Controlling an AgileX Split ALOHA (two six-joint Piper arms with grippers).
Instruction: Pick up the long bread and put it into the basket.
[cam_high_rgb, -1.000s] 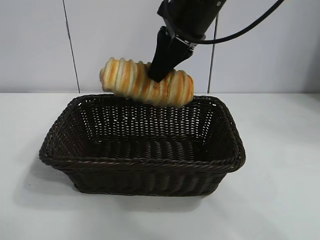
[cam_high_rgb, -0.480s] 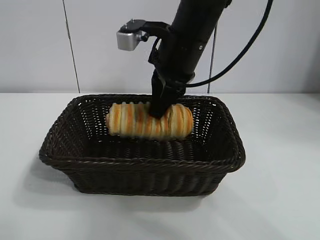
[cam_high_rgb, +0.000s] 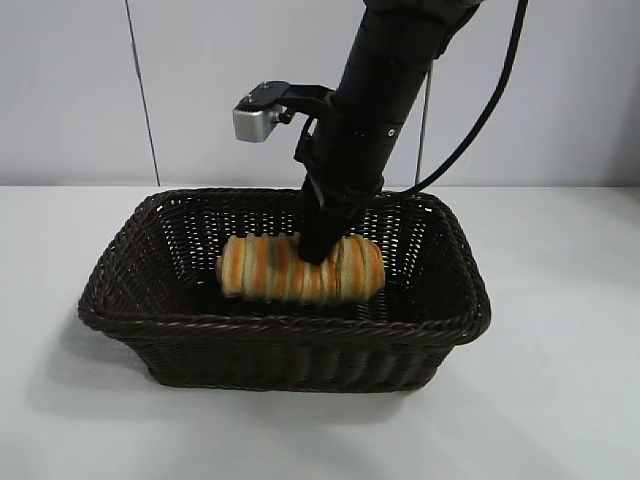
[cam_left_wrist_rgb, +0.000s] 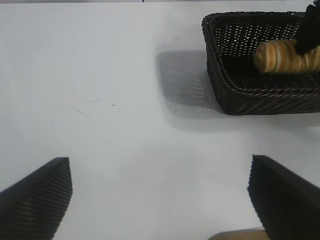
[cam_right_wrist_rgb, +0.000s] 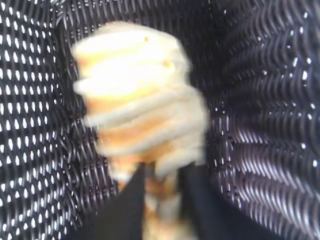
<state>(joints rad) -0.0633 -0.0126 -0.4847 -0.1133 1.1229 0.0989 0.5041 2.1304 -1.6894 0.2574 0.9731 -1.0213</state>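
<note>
White worktop (cam_high_rgb: 560, 300) and a pale panelled wall frame the scene, with the basket (cam_high_rgb: 120, 270) standing near the middle. The right gripper (cam_high_rgb: 318, 245) reaches down inside it, its jaws closed across the long bread (cam_high_rgb: 270, 270) a little toward one end, as the right wrist view confirms (cam_right_wrist_rgb: 160, 200). The loaf lies roughly level, low within the basket's walls, and I cannot tell whether it already touches the woven floor.

The left gripper (cam_left_wrist_rgb: 160, 200) is parked well off to the side over bare worktop, jaws spread wide and empty.

Risks from here, as I judge them: if the jaws part while the loaf hangs clear of the floor, it could drop and roll against a side wall, though it should remain inside. Pressing further down might squash the soft loaf or push the fingertips into the weave. Lifting away with the jaws only partly released could drag the bread back up, or snag the basket and shift it.
</note>
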